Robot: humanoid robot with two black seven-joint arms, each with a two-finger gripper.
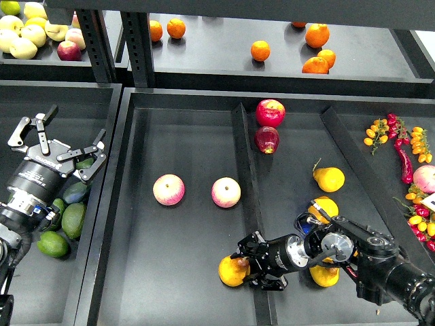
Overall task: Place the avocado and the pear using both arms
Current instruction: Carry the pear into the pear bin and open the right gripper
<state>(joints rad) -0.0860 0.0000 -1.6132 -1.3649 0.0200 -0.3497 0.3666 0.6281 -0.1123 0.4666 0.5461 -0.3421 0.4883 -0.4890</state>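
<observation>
The pear (pixel 231 271) is yellow-orange and lies low at the front of the middle tray's left compartment, beside the divider (pixel 246 170). My right gripper (pixel 247 267) reaches across the divider and is shut on the pear's right side. Several dark green avocados (pixel 73 219) lie in the left bin (pixel 102 204). My left gripper (pixel 66 140) is open and empty, held above and a little behind them.
Two pink apples (pixel 168 189) (pixel 225 192) lie in the left compartment. Two red apples (pixel 270 112) and other pears (pixel 329 178) (pixel 324 275) lie right of the divider. Oranges (pixel 261 50) sit on the back shelf. Chillies and small tomatoes (pixel 408 159) are at the far right.
</observation>
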